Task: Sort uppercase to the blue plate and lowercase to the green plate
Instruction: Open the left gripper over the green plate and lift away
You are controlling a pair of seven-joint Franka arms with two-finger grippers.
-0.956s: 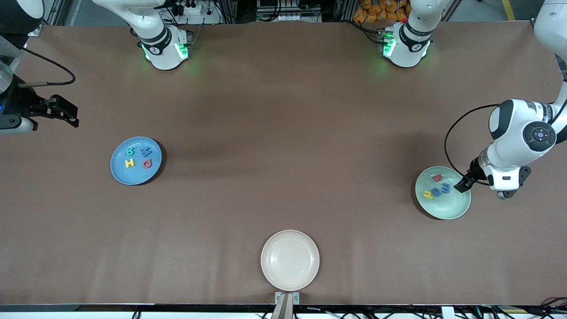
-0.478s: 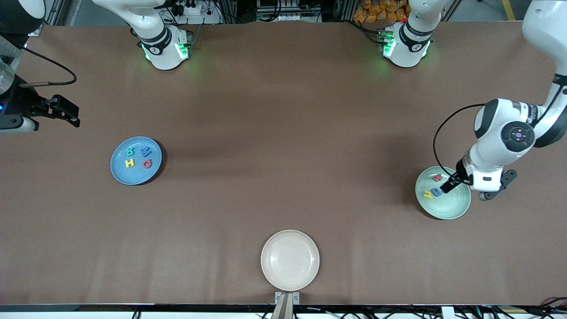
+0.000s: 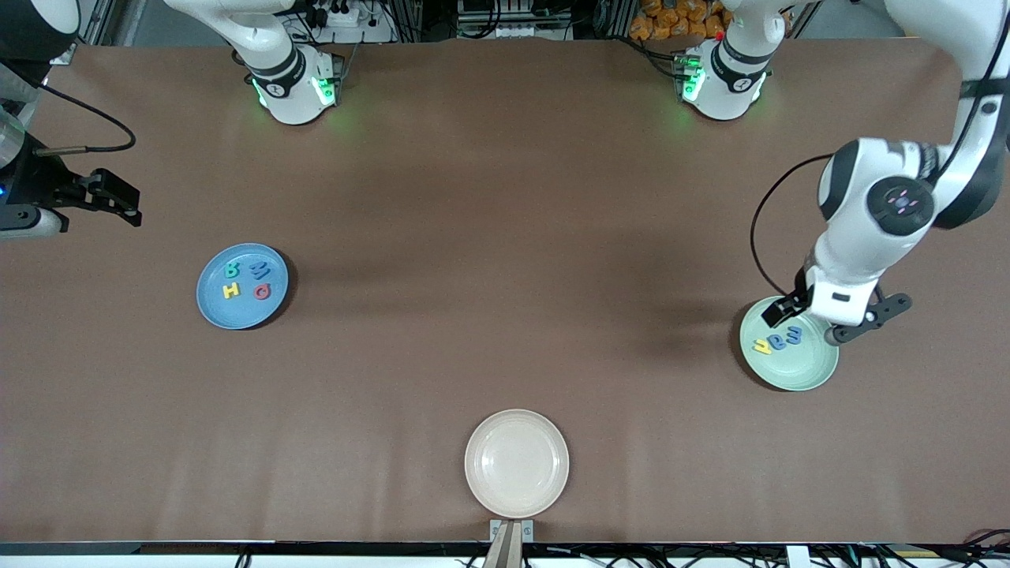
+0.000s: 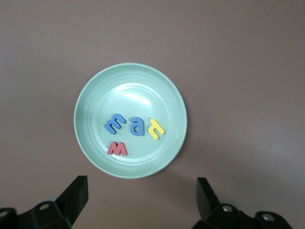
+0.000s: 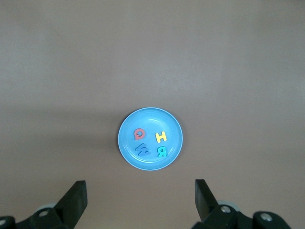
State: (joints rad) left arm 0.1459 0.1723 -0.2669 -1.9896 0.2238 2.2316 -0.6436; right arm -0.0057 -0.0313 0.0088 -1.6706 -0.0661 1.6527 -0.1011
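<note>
The blue plate (image 3: 241,312) (image 5: 150,119) lies toward the right arm's end and holds the uppercase: teal B (image 3: 231,270), blue M (image 3: 260,270), yellow H (image 3: 230,290) and a red round letter (image 3: 262,293). The green plate (image 3: 793,371) (image 4: 138,90) lies toward the left arm's end and holds the lowercase: blue m (image 4: 115,123), blue e-like letter (image 4: 137,127), yellow hooked letter (image 4: 156,129) and red w (image 4: 117,149). My left gripper (image 3: 785,313) (image 4: 141,186) hangs open and empty above the green plate's rim, hiding the w in the front view. My right gripper (image 3: 122,207) (image 5: 140,188) waits open and empty, high over the table's end.
An empty cream plate (image 3: 517,463) sits at the table's edge nearest the front camera, midway between the two arms. A black cable (image 3: 769,237) loops off the left arm's wrist above the table beside the green plate.
The left arm has swung its open gripper across the green plate, from the table-end rim toward the rim on the bases' side; it now covers the red w. The right arm stayed still.
</note>
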